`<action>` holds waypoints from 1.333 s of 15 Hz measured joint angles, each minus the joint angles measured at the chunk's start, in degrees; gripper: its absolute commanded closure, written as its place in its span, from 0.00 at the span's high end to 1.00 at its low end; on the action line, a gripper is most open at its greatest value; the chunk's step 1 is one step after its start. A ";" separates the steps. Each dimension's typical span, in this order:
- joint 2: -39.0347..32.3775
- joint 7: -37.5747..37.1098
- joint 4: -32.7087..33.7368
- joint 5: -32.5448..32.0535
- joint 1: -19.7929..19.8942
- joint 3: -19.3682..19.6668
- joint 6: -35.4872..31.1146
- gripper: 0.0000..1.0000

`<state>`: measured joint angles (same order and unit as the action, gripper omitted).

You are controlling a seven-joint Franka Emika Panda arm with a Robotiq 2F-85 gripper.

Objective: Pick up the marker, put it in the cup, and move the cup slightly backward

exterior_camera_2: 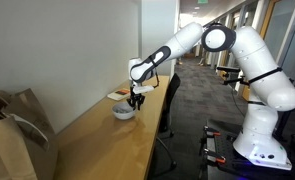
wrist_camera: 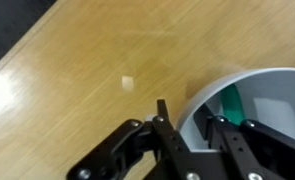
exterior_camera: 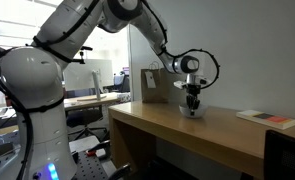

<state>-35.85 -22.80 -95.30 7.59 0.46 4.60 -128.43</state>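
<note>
The light grey cup (wrist_camera: pixel 249 73) stands on the wooden table and shows in both exterior views (exterior_camera: pixel 192 112) (exterior_camera_2: pixel 123 113). The dark greenish marker (wrist_camera: pixel 232 100) lies inside it, leaning on the inner wall. My gripper (wrist_camera: pixel 185 120) points down over the cup's rim, with one finger outside the wall and one inside. The fingers are partly open and still closing on the cup's wall. The gripper also shows in both exterior views (exterior_camera: pixel 192 102) (exterior_camera_2: pixel 135 101).
A flat white-and-red book (exterior_camera: pixel 267 119) lies on the table beyond the cup, also visible in an exterior view (exterior_camera_2: pixel 118 95). A brown paper bag (exterior_camera: pixel 158 85) stands by the wall. It (exterior_camera_2: pixel 12 130) sits at the table's near end. The table edge (wrist_camera: pixel 27 45) is close.
</note>
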 measured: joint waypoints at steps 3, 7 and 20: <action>0.01 -0.05 -0.03 0.00 0.05 0.06 -1.32 0.00; 0.97 -0.05 -0.14 0.31 0.15 0.15 -2.53 0.01; 17.59 4.45 -23.72 -0.46 1.96 2.43 -11.11 0.01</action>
<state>-18.26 -18.35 -119.03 7.13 2.42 7.03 -139.55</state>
